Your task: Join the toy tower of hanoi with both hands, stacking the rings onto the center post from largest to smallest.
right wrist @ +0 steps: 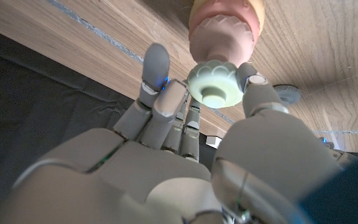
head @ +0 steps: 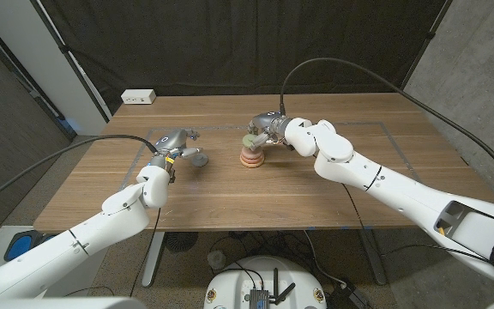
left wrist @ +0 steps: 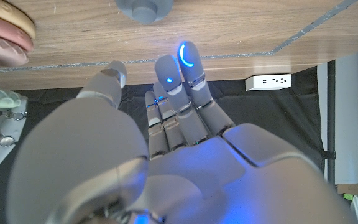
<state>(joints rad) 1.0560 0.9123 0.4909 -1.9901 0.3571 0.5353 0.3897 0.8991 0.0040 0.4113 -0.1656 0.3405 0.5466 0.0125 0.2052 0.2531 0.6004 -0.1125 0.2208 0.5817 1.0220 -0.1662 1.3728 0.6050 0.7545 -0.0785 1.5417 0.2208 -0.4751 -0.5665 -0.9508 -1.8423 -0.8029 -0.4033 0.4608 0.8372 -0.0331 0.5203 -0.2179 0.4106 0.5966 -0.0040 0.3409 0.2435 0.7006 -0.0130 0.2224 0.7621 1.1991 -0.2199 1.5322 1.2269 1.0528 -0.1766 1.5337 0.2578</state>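
Head view shows a white power strip (head: 138,97) at the far left corner of the wooden bench (head: 230,197), well apart from the toy; blue tape lines (head: 384,129) mark the bench top; a dark curtain (head: 247,43) hangs behind; one grey ring (head: 197,158) lies just beside the left hand (head: 175,143), whose fingers (left wrist: 185,62) are spread and hold nothing; one stack of rings (head: 251,157), pink and tan with ribbed rims, stands near the middle of the bench, slightly toward the near edge; right hand (head: 268,130) pinches one pale green ring (right wrist: 215,86), scalloped at the rim, between thumb and fingers (right wrist: 155,65), directly over the stack.
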